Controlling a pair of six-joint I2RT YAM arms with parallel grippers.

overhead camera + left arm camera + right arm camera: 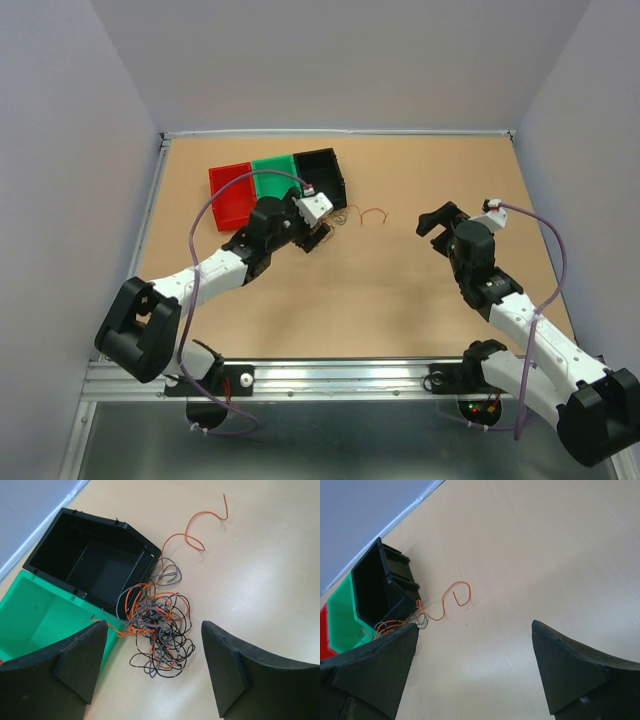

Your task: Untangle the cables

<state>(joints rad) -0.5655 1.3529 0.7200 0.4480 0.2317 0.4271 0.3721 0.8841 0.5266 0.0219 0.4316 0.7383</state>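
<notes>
Nearest, well right of the black bin (322,172) and nearer than it: right gripper (436,218), jaws spread wide, holding nothing, only table (400,300) showing between them. Next, just on the near side of the bin's front corner: left gripper (322,234), jaws also wide and gripping nothing, its two fingers (75,665) framing the cables (157,630) in the wrist view. Against that same corner, down on the table and outside the bin: the cables, a loose knot of thin black, grey and orange wires, a few loops overlapping the bin's rim in the wrist view. Running from the knot off to the bin's right: one orange strand (374,213), curled, lying flat, apart from both grippers. Farther back: the bin itself, open on top. Left of the bin, side by side in a row: green bin (275,176), then red bin (230,193).
</notes>
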